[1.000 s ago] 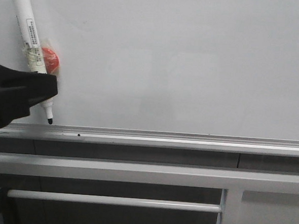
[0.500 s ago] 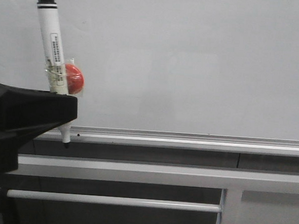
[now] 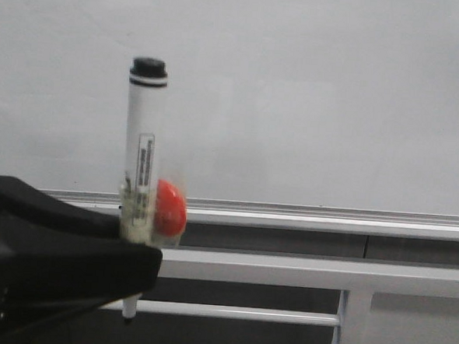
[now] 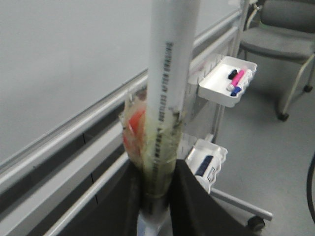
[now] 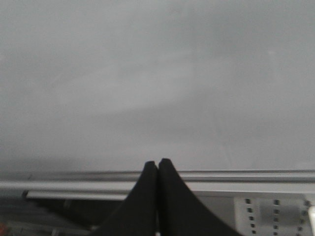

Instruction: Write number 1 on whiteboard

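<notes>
Our left gripper point(image 3: 134, 271) is clenched on a white marker pen point(image 3: 142, 147), held upright with its capped end up and its tip point(image 3: 128, 315) pointing down, below the silver rail point(image 3: 328, 218). A red ball point(image 3: 169, 207) and yellowed tape sit against the barrel just above the fingers point(image 4: 189, 196). Our right gripper point(image 5: 157, 169) is closed on nothing, its fingertips pressed together and facing the whiteboard point(image 3: 320, 92). The board is bare in both views that show it: no number 1 is on it yet. From here, we judge the main risk is the low tip. Swinging toward the board at this height would strike the rail or the grey frame bar point(image 3: 309, 270) and could twist the pen in our grip. The taped ball may also foul the surface and lift the tip off the board.
</notes>
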`<state>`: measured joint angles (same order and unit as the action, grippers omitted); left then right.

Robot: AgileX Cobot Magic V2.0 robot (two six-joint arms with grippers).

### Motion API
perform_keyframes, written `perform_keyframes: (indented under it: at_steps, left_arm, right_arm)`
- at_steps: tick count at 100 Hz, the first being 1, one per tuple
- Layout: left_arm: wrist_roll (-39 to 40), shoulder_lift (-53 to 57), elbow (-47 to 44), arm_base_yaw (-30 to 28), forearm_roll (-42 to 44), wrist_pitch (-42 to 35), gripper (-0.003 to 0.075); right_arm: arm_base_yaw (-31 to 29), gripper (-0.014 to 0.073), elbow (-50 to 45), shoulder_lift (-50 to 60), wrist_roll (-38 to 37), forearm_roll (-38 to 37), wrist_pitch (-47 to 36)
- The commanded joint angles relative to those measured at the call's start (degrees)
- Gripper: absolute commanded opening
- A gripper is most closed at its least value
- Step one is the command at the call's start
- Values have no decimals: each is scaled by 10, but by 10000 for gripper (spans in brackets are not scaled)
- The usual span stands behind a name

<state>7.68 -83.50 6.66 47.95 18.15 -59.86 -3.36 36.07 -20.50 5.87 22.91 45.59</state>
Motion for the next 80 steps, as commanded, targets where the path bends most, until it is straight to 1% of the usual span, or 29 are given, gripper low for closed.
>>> perform_keyframes:
  at_steps: [1, 5, 10, 16, 22, 33, 43, 50, 57, 62, 69, 73, 75, 80]
  left_arm:
    - [-1, 12, 6, 4, 19, -28, -20]
    - [-1, 12, 6, 4, 20, -26, -20]
    - [-1, 12, 9, 4, 21, -17, -20]
    - [-1, 12, 14, 4, 27, -1, -20]
    - [-1, 12, 24, 4, 47, 19, -20]
    - [16, 12, 52, 4, 93, 63, -20]
    - [33, 19, 89, 4, 136, 143, -20]
    - [47, 32, 121, 4, 174, 214, -20]
    - [65, 48, 151, 5, 207, 272, -20]
    - [83, 61, 167, 5, 221, 304, -20]
    - [106, 81, 183, 11, 235, 343, -20]
    - [111, 94, 190, 20, 235, 362, -20]
    - [111, 102, 194, 26, 235, 383, -20]
    - [111, 114, 201, 43, 242, 427, -20]
  right_arm:
    - [9, -64, 19, -17, 218, 155, 12]
    - [14, -64, 19, -26, 302, 209, 48]
    - [15, -63, 19, -37, 373, 252, 86]
    - [15, -63, 19, -50, 428, 280, 120]
    - [22, -63, 19, -60, 467, 292, 126]
    - [44, -63, 19, -75, 479, 297, 113]
    - [86, -63, 19, -99, 481, 295, 113]
    - [138, -63, 19, -126, 493, 286, 108]
    - [207, -63, 19, -158, 494, 271, 95]
    - [267, -63, 19, -177, 494, 249, 83]
    - [336, -63, 19, -195, 494, 207, 62]
    - [364, -63, 19, -201, 494, 193, 49]
    - [383, -63, 19, -201, 494, 192, 37]
    - [405, -63, 19, -202, 494, 192, 11]
